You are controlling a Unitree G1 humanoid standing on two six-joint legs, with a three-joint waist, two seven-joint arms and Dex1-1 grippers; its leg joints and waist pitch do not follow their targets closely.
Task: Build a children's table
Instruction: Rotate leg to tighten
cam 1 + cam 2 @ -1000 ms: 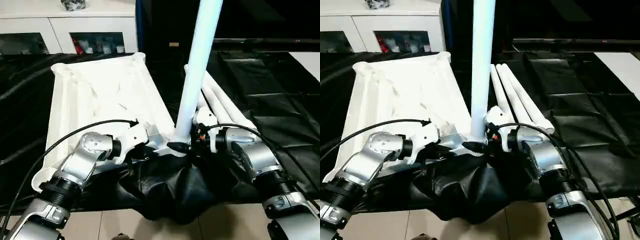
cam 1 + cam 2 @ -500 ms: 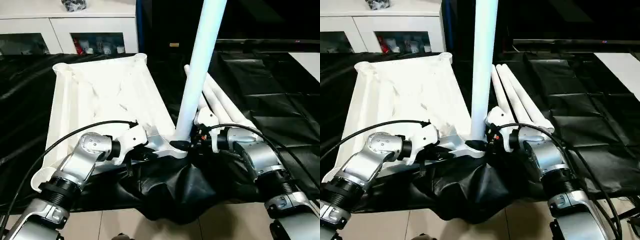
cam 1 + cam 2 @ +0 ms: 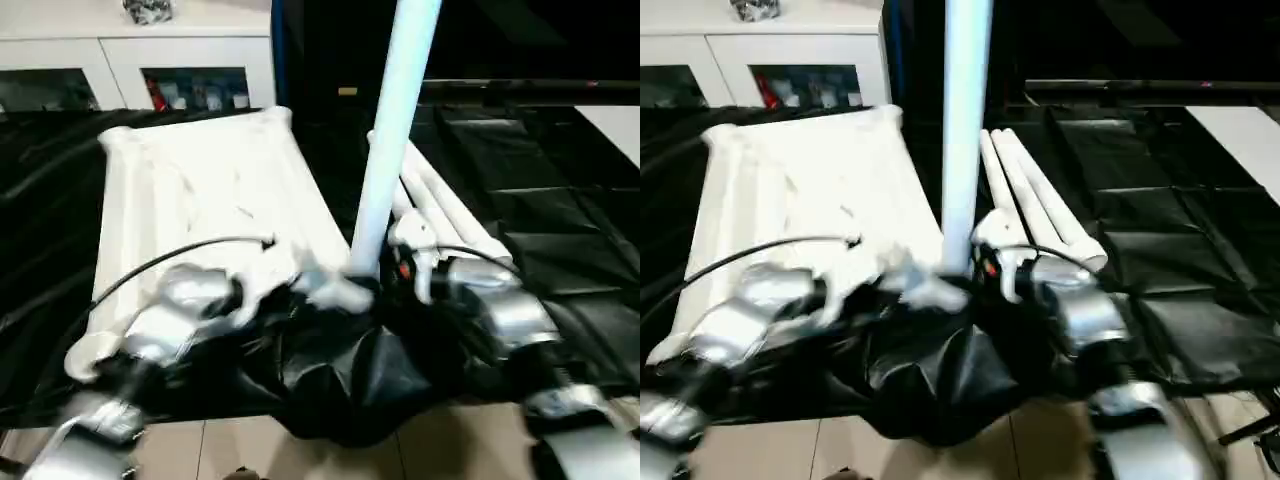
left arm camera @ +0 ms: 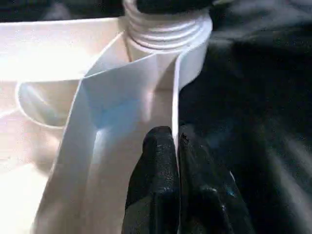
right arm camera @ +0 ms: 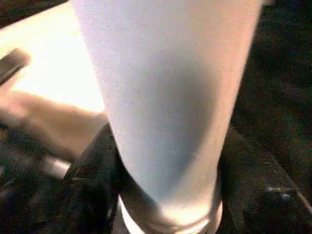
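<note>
1. The table top (image 3: pixel 200 190) lies upside down on a black sheet (image 3: pixel 560 200), its ribbed underside facing up, with round sockets at the far corners.
2. One white leg (image 3: pixel 395 130) stands upright in the near right corner socket (image 4: pixel 165 29) of the top, rising past the upper edge of the head views.
3. In the left wrist view the socket shows a threaded collar, and a thin vertical rib of the top's edge runs from it toward the camera.
4. The left gripper (image 4: pixel 176 161) is pinched onto that thin rib beside the socket: its two black fingers (image 4: pixel 156 165) stand almost together with the plastic edge between them.
5. The right gripper (image 3: pixel 385 285) sits at the foot of the upright leg, on its right side. A black finger (image 5: pixel 97 165) curves round the leg's base in the right wrist view, touching or nearly touching it; whether the fingers actually clamp the leg cannot be told.
6. Three spare legs (image 3: pixel 1035 195) lie side by side on the sheet just right of the top, running from near to far.
7. The near part of the sheet bunches and hangs over the table edge between the two silver forearms.
8. A white cabinet (image 3: pixel 130 60) with glass doors stands beyond the top, at the far left.
</note>
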